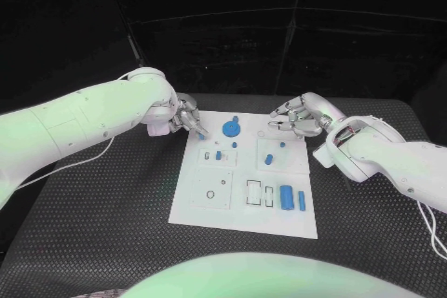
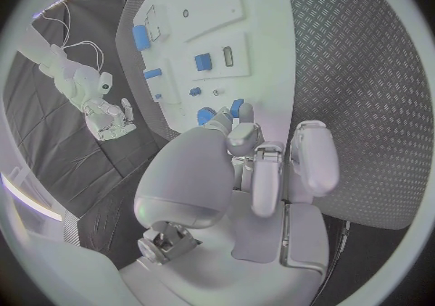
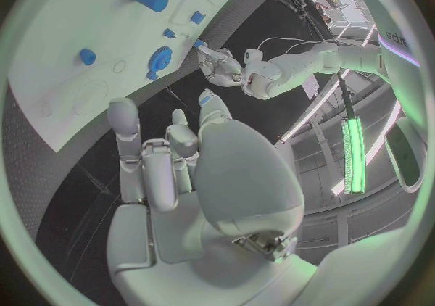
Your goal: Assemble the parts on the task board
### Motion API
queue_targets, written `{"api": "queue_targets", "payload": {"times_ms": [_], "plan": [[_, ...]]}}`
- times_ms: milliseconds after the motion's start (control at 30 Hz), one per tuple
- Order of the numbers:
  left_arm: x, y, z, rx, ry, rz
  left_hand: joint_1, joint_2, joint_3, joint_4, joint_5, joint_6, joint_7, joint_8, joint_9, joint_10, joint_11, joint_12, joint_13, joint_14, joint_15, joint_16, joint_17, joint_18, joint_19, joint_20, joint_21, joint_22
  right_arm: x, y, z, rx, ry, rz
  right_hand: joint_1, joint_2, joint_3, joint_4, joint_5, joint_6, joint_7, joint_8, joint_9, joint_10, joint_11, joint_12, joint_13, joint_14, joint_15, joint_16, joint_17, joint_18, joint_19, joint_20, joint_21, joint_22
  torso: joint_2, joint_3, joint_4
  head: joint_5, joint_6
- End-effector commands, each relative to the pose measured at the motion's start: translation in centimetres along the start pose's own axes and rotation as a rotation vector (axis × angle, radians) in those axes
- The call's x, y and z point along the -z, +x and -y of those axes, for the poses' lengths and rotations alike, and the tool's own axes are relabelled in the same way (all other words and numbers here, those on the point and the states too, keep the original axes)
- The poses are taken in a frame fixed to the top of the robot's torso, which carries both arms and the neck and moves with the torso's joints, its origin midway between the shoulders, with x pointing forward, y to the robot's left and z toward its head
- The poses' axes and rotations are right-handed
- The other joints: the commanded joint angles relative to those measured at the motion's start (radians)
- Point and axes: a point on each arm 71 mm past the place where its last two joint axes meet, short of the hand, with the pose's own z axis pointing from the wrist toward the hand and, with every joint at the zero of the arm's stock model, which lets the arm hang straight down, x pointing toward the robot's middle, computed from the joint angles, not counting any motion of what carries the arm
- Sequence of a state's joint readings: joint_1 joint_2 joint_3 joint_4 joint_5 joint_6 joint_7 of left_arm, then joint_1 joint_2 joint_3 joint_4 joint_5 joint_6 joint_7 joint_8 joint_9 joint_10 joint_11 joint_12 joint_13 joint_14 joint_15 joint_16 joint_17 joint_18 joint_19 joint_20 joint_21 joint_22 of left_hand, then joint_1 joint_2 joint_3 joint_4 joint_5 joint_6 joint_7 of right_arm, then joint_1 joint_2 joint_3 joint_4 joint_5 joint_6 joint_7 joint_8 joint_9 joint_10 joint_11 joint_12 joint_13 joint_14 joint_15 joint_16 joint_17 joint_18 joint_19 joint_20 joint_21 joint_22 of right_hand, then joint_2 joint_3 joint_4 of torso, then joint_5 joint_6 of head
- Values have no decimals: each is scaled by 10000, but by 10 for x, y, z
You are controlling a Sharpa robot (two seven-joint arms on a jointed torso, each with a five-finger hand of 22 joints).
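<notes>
Head view: my left hand [image 1: 183, 117] hides the white board's [image 1: 244, 214] far corner, its fingers pinching a small blue piece [image 1: 201, 136]. My right hand [image 1: 296, 120] hovers, fingers curled, seemingly empty. Blue pieces [image 1: 287, 197] lie on the board, mid-counter [image 1: 93, 227].

Black ribbed table [image 1: 93, 233] — dark backdrop behind.

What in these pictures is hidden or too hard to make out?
- Left robot hand, head view: whether its fingertips touch the small blue part is hidden by its own fingers.
- Right robot hand, head view: anything inside its curled fingers is hidden.
- Task board, head view: the small outlines and holes are too small to read.
</notes>
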State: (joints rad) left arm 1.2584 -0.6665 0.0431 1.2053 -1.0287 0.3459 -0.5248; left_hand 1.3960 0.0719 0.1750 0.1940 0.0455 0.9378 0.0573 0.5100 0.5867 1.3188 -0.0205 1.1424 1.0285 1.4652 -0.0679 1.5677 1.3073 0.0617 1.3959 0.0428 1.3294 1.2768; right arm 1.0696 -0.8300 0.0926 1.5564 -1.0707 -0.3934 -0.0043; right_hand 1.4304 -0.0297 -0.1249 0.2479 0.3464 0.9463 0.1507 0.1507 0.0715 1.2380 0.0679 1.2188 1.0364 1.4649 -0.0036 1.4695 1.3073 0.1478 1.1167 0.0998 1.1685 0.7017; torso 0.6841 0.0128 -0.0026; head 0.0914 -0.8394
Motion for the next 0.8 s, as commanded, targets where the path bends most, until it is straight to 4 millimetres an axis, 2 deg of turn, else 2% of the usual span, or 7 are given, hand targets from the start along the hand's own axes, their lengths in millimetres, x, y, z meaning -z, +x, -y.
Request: {"api": "queue_targets", "payload": {"times_ms": [33, 267, 600, 800], "plan": [[7, 4, 1, 643, 391, 385, -96, -227, 1278, -893, 27, -38, -62, 92, 90, 75, -15, -36, 1, 1056, -71, 31, 2635, 132, 29, -69, -35, 32, 0, 0, -1, 27, -88, -28, -8, 72, -51, 19, 23, -12, -2, 54, -8, -11, -31, -15, 11, 572, -56, -48, 351, 64, -37, 8, -34, -9, 0, 0, -5, 29, -21], [15, 21, -4, 651, 632, 474, -462, -696, 2399, -972, 47, -98, -66, 253, 240, 120, -21, -49, -11, 1056, -61, 31, 2635, 128, 50, -71, -42, 76, -1, 0, -1, 27, -80, -43, -8, 72, -51, 19, 23, -12, -2, 54, -8, -11, -31, -15, 11, 572, -56, -48, 351, 64, -37, 8, -34, -9, 3, -3, 2, 93, -53], [13, 43, -3, 95, 726, 548, -848, -1076, 3346, -1053, 30, -137, -73, 409, 375, 154, -13, -63, -33, 1056, -66, 31, 2635, 128, 53, -61, -72, 95, -2, 1, -1, 24, -82, -74, -8, 72, -51, 19, 23, -12, -2, 54, -8, -11, -31, -15, 11, 572, -56, -48, 351, 64, -37, 8, -34, -9, 19, -5, -32, 128, -60], [12, 48, -2, -204, 721, 606, -902, -1137, 3509, -1083, 31, -143, -75, 439, 401, 161, -17, -63, -34, 1056, -67, 31, 2635, 128, 57, -61, -73, 104, -2, 1, 0, 25, -79, -82, -8, 72, -51, 19, 23, -12, -2, 54, -8, -11, -31, -15, 11, 572, -56, -48, 351, 64, -37, 8, -34, -9, 21, 11, -33, 121, -91]]}}
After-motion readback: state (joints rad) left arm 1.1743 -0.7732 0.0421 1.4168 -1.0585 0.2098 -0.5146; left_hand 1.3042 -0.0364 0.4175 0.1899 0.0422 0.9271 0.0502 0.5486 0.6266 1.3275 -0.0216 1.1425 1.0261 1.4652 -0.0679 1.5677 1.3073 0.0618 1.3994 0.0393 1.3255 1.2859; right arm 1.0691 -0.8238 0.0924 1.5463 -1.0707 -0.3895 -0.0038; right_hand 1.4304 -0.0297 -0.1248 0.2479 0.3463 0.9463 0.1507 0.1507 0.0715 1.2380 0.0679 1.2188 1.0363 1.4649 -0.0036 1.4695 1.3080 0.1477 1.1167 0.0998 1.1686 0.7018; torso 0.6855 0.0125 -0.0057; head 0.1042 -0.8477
